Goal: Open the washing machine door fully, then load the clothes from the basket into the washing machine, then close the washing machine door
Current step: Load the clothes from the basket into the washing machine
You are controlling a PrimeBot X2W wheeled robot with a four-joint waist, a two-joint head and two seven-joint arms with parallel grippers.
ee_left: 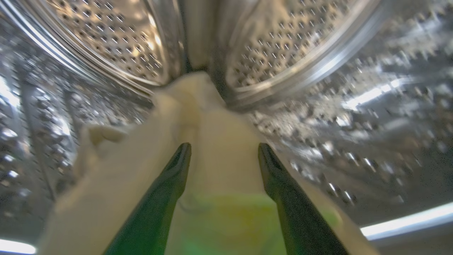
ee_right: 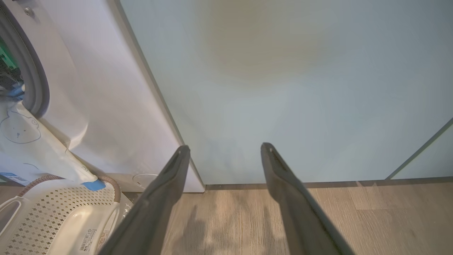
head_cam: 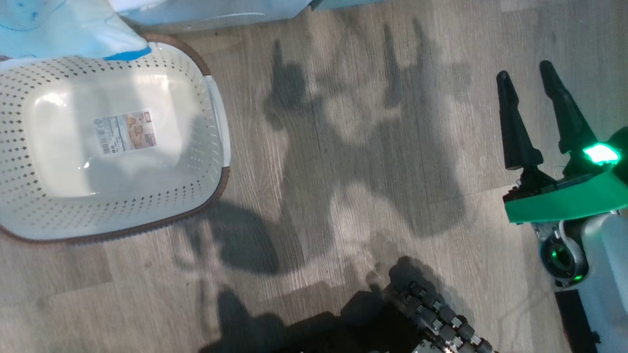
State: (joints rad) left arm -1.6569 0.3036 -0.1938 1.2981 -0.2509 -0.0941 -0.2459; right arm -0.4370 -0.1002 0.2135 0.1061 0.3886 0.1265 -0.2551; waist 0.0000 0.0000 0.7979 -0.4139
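the left gripper (ee_left: pixel 223 146) is deep inside the perforated steel drum (ee_left: pixel 116 35). its 2 fingers are spread wide. a pale yellow cloth (ee_left: pixel 212 117) lies between and under them, bunched toward the back of the drum, and neither finger presses on it. this view is blurred.

the right gripper (head_cam: pixel 524 71) hangs above the wooden floor (head_cam: pixel 343 171), well apart from the basket (head_cam: pixel 162 201). its 2 fingers are parted with nothing between them. in the right wrist view they point toward a pale green cabinet door (ee_right: pixel 283 88) just beside the washing machine (ee_right: pixel 99 88).

the basket stands on the floor in front of the washing machine. its inside is bare apart from a sticker (head_cam: pixel 125 132) on the bottom. a trailing cloth (ee_right: pixel 32 148) with thin outline drawings hangs out of the machine's opening, past the grey door seal (ee_right: pixel 33 81) and down the white front. its blue corner (ee_right: pixel 93 185) rests on the basket's brown rim. i cannot tell whether it is the same piece as the one in the drum. a small blue label (ee_right: pixel 9 177) sits low on the machine's front.
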